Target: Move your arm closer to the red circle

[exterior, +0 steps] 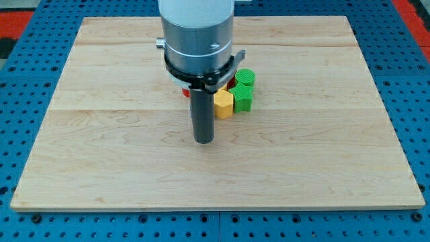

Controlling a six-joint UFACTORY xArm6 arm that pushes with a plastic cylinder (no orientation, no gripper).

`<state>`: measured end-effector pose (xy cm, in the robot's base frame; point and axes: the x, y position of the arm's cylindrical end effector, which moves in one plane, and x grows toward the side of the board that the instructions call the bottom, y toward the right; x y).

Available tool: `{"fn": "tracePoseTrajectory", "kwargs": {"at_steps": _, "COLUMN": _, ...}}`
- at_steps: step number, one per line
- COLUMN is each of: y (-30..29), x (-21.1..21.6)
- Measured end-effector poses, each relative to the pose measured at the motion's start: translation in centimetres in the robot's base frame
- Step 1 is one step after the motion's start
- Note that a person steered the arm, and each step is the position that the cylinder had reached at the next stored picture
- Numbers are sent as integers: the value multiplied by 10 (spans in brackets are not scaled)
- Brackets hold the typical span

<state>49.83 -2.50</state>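
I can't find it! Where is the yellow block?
The yellow block sits near the board's middle, just right of my tip and slightly above it, touching a green block on its right.

Tip (203,140) on board (101,154), toward view's bottom-left of block cluster. Yellow block (223,104) just right of rod. Green blocks (244,89) touching yellow's right, stacked toward top. Red block (186,93) mostly hidden behind arm.

A rectangular counter of pale wooden planks (322,168) with visible lengthwise seams fills most of the view. It rests on a blue perforated metal base (416,101) with a regular hole grid. Red surfaces (13,17) show at both top corners. Lighting is even.
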Motion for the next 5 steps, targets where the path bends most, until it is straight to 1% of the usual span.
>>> {"fn": "tracePoseTrajectory", "kwargs": {"at_steps": 1, "y": -19, "x": -7}}
{"fn": "tracePoseTrajectory", "kwargs": {"at_steps": 2, "y": -69, "x": -7}}
{"fn": "tracePoseTrajectory", "kwargs": {"at_steps": 3, "y": -87, "x": -28}}
{"fn": "tracePoseTrajectory", "kwargs": {"at_steps": 4, "y": -83, "x": -56}}
{"fn": "tracePoseTrajectory", "kwargs": {"at_steps": 5, "y": -83, "x": -67}}
